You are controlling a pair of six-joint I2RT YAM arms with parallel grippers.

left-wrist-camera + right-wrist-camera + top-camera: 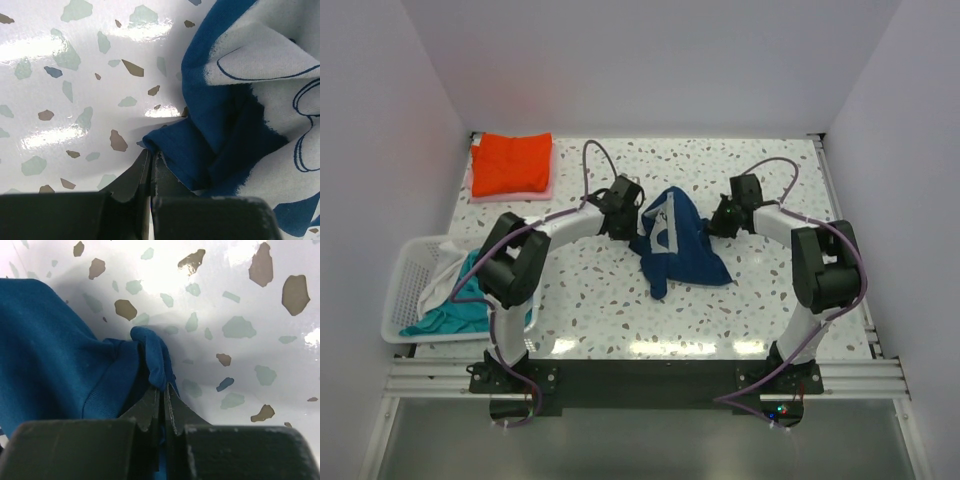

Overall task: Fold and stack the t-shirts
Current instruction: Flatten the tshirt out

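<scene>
- Left gripper (150,156): my jaws are pinched tight on a folded edge of the navy t-shirt (212,120), low over the table (75,100). No gap shows between the fingers.
- Right gripper (162,388): closed the same way on a small bunched ridge of navy cloth at the shirt's other side.
- From above, the navy shirt lies crumpled mid-table between my two grips, with a tail of cloth trailing toward my bases. Its pale print (280,60) is creased and only partly showing.
- I cannot tell which parts I hold: shoulders, hem or sleeves. The wrist views show only folds.
- Elsewhere: the orange-red t-shirt (512,162) sits folded at the far left corner on top of the pink t-shirt (548,188), of which only an edge shows. The teal t-shirt (455,305) is heaped unfolded in and over the white basket (405,262) at the left edge.
- Step in hand, as I judge it: two tees stacked, and the navy one taken at two points for spreading before the fold. Teal waits.
- Next move calls for raising both grips together and drawing them apart so the cloth hangs open, then laying it flat.
- Watch for: thin pinches slipping, and a twisted body if my two points are not matching corners.
</scene>
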